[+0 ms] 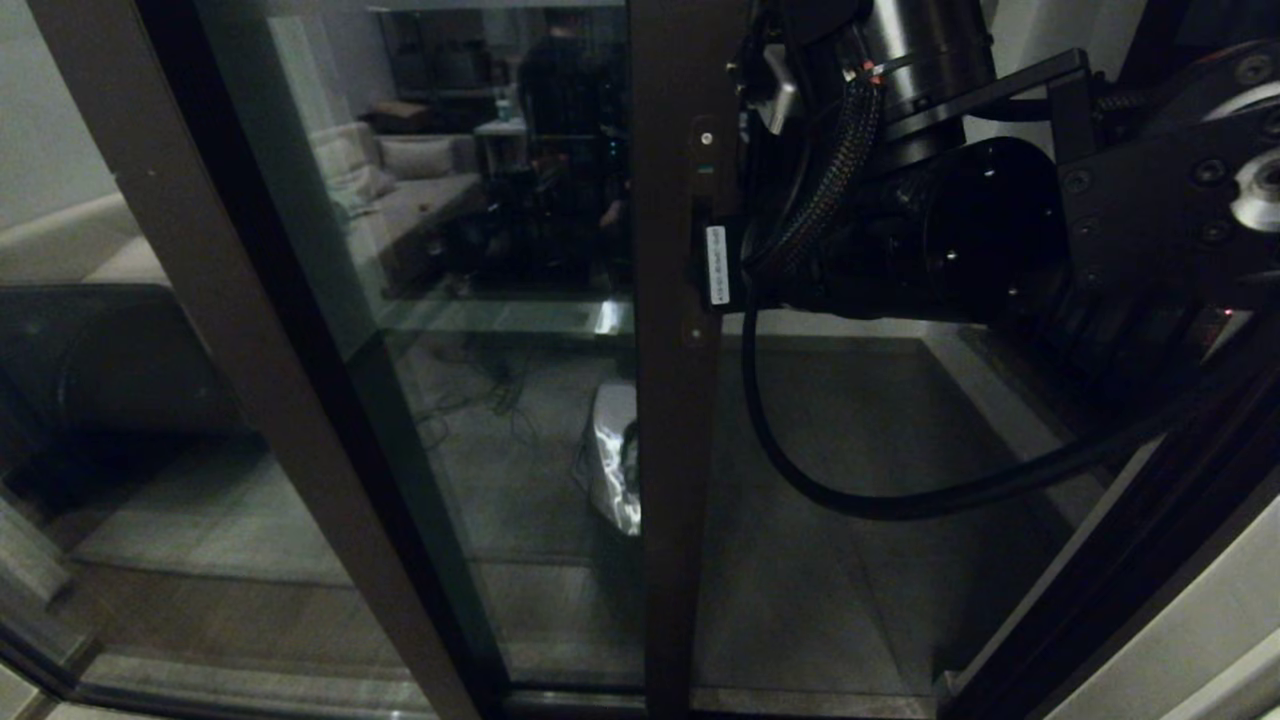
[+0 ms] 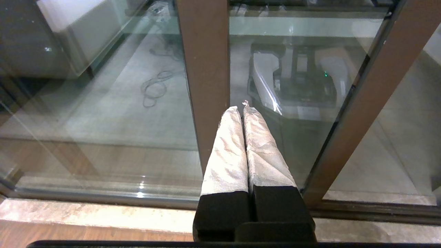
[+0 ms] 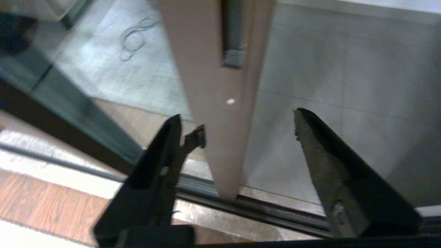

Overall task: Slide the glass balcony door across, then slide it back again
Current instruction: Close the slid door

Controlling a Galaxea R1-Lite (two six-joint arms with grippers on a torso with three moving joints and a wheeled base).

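The right gripper point(image 3: 237, 127) has its 2 black fingers point(image 3: 162, 155) spread wide apart. The brown edge post of the glass balcony door point(image 3: 213, 103) runs up between them. The post is close to 1 finger and a bit farther from the other, and I cannot tell if either finger touches it. Nothing is squeezed. The narrow dark handle slot point(image 3: 232, 38) in the post sits a little way past the fingertips, with a small screw point(image 3: 230, 101) between the slot and the tips. The dark floor track point(image 3: 262, 206) lies under the post, near the finger bases.

From the head camera, the big black right arm point(image 1: 960, 230) reaches in to the door post point(image 1: 668, 420) at the height of the slot. The fingers are hidden behind the arm there.

The left gripper point(image 2: 242, 110) hangs low, and its 2 silver-wrapped fingers point(image 2: 227, 151) are pressed tight together with nothing between them. A brown post point(image 2: 206, 69) stands just past their tips, and glass point(image 2: 96, 103) is on both sides.
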